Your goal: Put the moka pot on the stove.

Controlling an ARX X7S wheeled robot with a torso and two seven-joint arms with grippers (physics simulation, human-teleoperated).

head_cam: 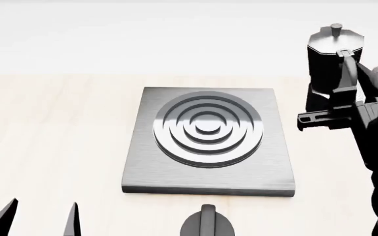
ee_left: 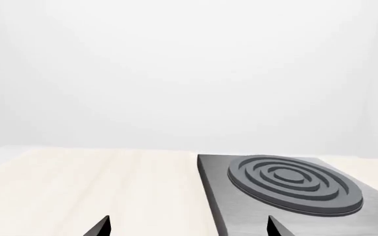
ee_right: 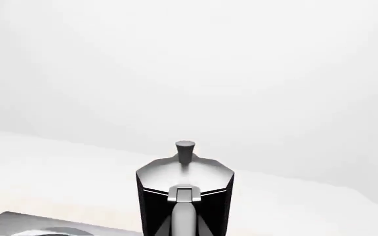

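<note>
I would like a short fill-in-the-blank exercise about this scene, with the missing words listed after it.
1. The moka pot is held in the air beside the stove, toward the robot's ____ side.
2. The raised round burner on the stove is ____, with nothing on it.
3. The right hand is at the pot's curved ____.
4. The left hand has its fingers ____.

Missing words: right; bare; handle; apart

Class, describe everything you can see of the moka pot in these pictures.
The moka pot is small, black and faceted, with a silver-grey lid, a knob on top and a curved grey handle. It is held upright in the air to the right of the stove, off the plate. The right gripper is at its handle and grips it.
</note>
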